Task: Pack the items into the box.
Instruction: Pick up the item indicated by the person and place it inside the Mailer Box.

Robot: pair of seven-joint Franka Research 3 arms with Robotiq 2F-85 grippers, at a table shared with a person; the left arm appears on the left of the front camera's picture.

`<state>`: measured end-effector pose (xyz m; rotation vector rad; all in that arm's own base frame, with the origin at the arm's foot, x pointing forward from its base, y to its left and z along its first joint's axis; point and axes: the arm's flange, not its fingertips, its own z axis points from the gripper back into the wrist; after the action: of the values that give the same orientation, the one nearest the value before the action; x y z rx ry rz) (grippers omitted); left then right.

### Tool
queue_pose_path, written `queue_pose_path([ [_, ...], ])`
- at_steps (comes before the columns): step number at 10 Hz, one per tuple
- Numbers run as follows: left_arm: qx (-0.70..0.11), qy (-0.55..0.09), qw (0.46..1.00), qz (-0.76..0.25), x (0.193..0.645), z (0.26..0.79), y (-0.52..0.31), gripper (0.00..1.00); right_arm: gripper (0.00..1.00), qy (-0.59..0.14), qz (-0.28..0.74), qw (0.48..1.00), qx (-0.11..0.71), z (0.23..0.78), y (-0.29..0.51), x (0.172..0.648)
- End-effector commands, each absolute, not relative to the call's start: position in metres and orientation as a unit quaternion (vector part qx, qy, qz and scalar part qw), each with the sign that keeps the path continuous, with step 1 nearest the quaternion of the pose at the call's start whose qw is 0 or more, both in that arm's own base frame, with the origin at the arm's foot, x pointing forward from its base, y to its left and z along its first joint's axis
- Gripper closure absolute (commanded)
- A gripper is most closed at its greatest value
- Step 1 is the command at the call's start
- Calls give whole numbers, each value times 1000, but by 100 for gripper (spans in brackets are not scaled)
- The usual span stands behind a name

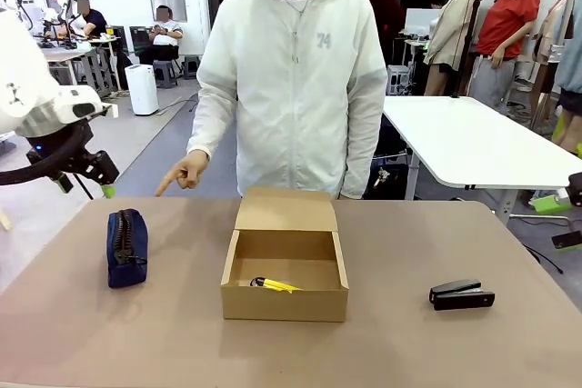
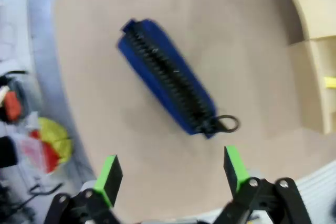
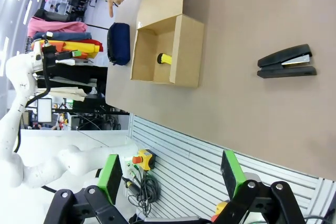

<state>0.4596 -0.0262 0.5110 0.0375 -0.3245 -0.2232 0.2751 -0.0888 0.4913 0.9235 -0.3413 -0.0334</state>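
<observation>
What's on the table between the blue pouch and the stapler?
The open cardboard box, with a yellow pen lying inside it, as the front view shows.

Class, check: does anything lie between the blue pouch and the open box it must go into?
Nothing visible does. Bare table separates the pouch from the open box; a yellow pen lies inside it.

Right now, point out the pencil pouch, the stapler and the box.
pencil pouch [image 1: 126, 247], front view, middle of its zipper
stapler [image 1: 462, 295], front view, middle of its body
box [image 1: 284, 304], front view, its near outer wall
</observation>
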Motion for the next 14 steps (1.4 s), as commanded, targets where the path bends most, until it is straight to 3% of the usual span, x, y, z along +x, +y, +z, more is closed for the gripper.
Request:
queue_pose_path([
  [1, -49, -163, 981, -90, 457, 513, -21, 0, 0, -166, -7, 883, 440, 490, -90, 273],
  [5, -21, -162, 982, -94, 460, 511, -26, 0, 0, -166, -7, 883, 440, 490, -90, 273],
  [7, -31, -123, 991, 30, 479, 488, -39, 0, 0, -166, -7, 883, 440, 490, -90, 273],
  [10, -6, -78, 990, 121, 498, 436, -51, 0, 0, -166, -7, 883, 440, 490, -90, 273],
  [14, 9, -100, 978, 182, 506, 373, -58, 0, 0, -166, -7, 883, 440, 490, -90, 273],
])
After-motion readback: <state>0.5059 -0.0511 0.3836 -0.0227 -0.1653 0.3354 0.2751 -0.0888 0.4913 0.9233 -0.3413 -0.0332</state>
